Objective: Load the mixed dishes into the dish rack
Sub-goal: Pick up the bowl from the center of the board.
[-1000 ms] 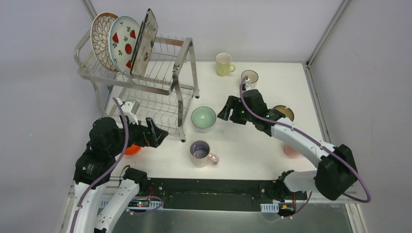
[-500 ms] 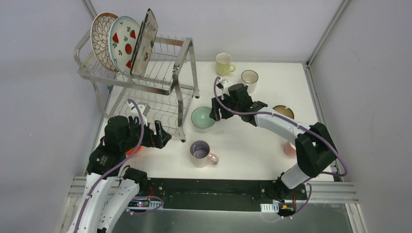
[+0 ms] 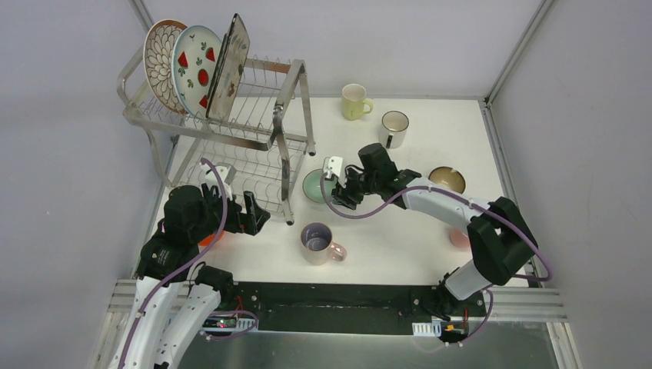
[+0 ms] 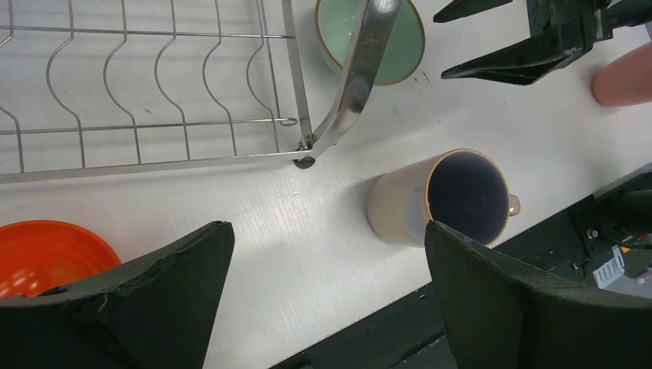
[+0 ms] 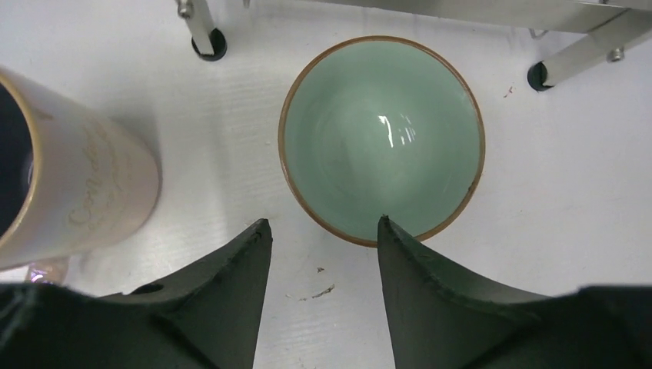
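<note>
While the right gripper (image 5: 321, 223) hangs over the mint bowl (image 5: 382, 134), just right of the rack's (image 4: 357, 69) front foot, its jaws stand apart. One tip is outside the bowl's near rim and one is at it, gripping nothing. The left gripper (image 4: 327, 231) is spread wide and empty before the rack's lower tier, the orange bowl (image 4: 46, 254) under its left side. Three plates (image 3: 196, 69) stand upright in the rack's top tier. The lilac mug (image 4: 438, 200) stands in front of that foot; the yellow mug (image 3: 354, 101) and white mug (image 3: 394, 127) sit well right of the rack.

We see plates (image 3: 196, 69) on rack (image 3: 265, 142) top tier; bowl (image 3: 313, 184) right of rack; mug (image 3: 315, 240) before bowl.
</note>
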You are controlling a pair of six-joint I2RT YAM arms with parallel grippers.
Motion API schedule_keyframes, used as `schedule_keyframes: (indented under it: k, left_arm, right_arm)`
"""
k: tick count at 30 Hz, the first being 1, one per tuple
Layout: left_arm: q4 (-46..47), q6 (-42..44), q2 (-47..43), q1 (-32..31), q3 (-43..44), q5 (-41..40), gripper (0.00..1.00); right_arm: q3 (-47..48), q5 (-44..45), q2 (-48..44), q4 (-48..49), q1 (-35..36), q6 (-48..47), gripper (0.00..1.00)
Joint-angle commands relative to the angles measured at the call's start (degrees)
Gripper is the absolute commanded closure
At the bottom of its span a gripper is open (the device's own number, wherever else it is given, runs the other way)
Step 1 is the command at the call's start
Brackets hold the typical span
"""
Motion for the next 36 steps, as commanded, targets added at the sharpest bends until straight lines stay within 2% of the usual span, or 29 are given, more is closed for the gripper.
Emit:
schedule_keyframes:
  k: [1, 11, 16, 19, 23, 24, 27, 31, 34, 36]
  left_arm:
    - [2.58, 1.48, -0.46, -0.04, -0.02, -0.86, 0.01]
    - [2.5, 1.66, -0.14, -0.04, -0.08, -1.1, 0.01]
    - [2.48, 1.66, -0.03, -0.04, -0.08, -1.31, 0.01]
    - [2.38, 1.66, -0.1, -0.04, 0.01, -1.39, 0.01]
    - [2.3, 1.69, -0.2, -0.04, -0.01, -1.55, 0.01]
    - [2.21, 1.73, -0.17, -0.04, -0.08, -1.7, 0.01]
    - [2.12, 1.66, -0.18, -0.04, -0.08, -2.36, 0.01]
    - [2.1, 1.66, -0.01, -0.04, -0.06, -2.35, 0.01]
    - [2.02, 1.65, -0.11, -0.05, -0.08, -2.35, 0.01]
    - [2.04, 1.66, -0.11, -0.04, -0.12, -2.31, 0.01]
  right_arm:
    - [2.09, -5.25, 1.74, -1.46, 0.09, -11.71, 0.46]
    - [3.96, -1.98, 7.82, 0.13, 2.36, -17.56, 0.46]
    - [3.72, 1.47, 10.26, 3.63, 3.81, -18.07, 0.51]
    - [3.18, 2.33, 11.29, 5.53, 4.55, -18.41, 0.59]
    - [2.35, 3.54, 11.24, 8.08, 4.95, -17.05, 0.81]
    - [2.07, 3.53, 10.79, 8.25, 4.95, -16.73, 0.83]
    - [1.27, 2.25, 8.93, 11.93, 4.95, -11.24, 1.0]
    - [-0.69, 1.39, 5.44, 17.15, 4.95, -0.99, 1.0]
    - [0.34, 5.88, 4.14, 17.72, 4.88, 12.47, 1.0]
    - [0.27, 6.58, 3.39, 17.53, 4.91, 17.08, 1.0]
